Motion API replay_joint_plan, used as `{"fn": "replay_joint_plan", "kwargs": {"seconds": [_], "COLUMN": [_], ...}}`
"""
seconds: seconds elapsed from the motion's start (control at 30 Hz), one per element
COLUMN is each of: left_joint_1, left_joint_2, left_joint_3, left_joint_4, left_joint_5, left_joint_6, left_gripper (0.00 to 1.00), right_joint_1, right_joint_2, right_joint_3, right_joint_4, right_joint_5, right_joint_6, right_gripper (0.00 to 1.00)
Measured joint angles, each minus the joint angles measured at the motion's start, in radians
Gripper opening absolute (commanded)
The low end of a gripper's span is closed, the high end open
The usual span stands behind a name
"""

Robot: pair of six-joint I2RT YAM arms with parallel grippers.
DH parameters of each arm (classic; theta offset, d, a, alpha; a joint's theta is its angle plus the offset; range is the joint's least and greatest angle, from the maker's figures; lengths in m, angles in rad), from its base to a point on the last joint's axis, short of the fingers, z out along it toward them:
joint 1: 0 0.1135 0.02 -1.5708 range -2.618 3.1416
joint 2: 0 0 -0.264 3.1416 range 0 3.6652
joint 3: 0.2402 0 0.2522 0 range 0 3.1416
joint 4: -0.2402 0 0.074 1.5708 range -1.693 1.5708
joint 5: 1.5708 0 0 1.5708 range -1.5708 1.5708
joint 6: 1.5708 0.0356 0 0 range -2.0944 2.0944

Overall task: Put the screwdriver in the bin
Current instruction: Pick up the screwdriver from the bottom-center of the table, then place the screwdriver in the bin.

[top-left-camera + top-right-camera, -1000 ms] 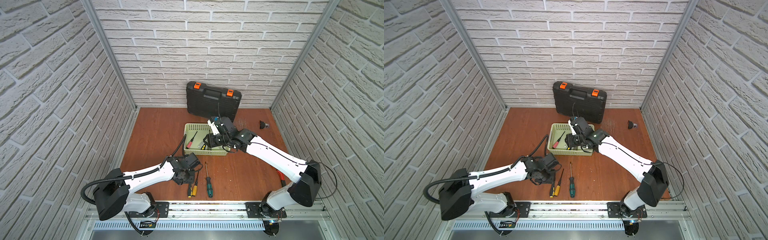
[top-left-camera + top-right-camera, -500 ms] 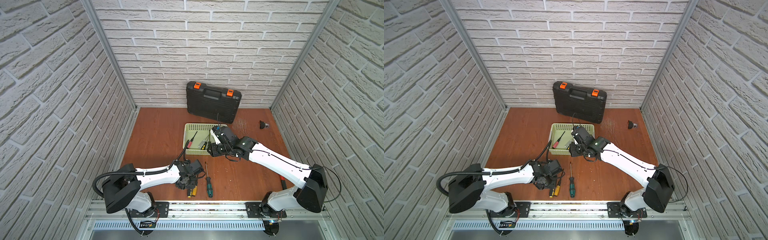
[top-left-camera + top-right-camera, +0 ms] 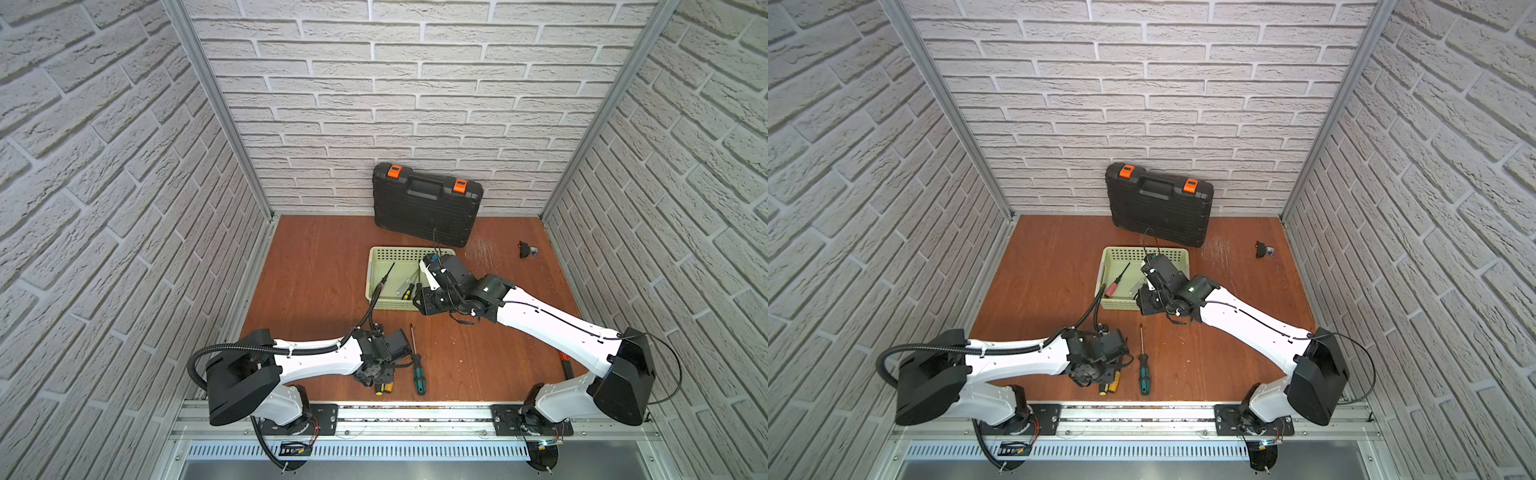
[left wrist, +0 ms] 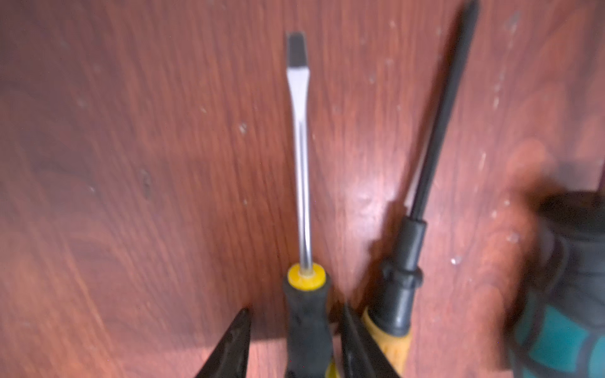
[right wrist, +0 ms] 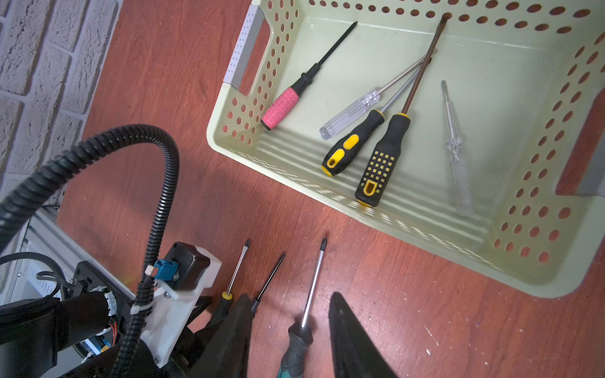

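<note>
Closing squarely, without nudging the black-shafted neighbour (image 4: 422, 183) just beside, seems the move, since the left gripper (image 4: 296, 311) straddles the yellow-collared screwdriver (image 4: 302, 183) flat on the table (image 4: 131, 163), jaws part-open and gripping nothing yet (right gripper (image 5: 291, 296) is open and empty too), with the bin (image 3: 399, 254) well apart.

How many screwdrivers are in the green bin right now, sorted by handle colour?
Pink-handled screwdriver: 1
Clear-handled screwdrivers: 2
Black-and-yellow-handled screwdrivers: 2
Total in the bin: 5
</note>
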State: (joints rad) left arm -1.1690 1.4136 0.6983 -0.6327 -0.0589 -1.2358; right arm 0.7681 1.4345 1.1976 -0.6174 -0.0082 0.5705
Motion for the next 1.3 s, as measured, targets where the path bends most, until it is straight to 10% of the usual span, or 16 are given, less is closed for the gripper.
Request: {"fn": "replay_joint_plan", "kwargs": {"seconds": [0.67,1.0,1.3], "left_joint_1": [0.025,0.255,0.506], "left_joint_2": [-0.013,-0.25,0.028], "left_joint_3": [0.04,0.185,0.688], "left_joint_4": [-0.092,-0.257,-0.295], "left_joint_5": [0.002,0.054,0.14], "left_joint_6": [-0.004,0.136,0.42], "left_gripper": [0.08,0.05,0.06], "right_joint_1": [0.002,0.003,-0.013], "right_joint_2": [0.0,-0.002,-0.096], "right_joint_3": [-0.014,-0.015,-0.023], "right_joint_4": [0.021,0.019,-0.042], "right_joint_5": [-0.011,-0.003,0.069], "right_joint_6": [0.001,-0.002,0.002], "right_gripper": [0.4,0.4,0.42]}}
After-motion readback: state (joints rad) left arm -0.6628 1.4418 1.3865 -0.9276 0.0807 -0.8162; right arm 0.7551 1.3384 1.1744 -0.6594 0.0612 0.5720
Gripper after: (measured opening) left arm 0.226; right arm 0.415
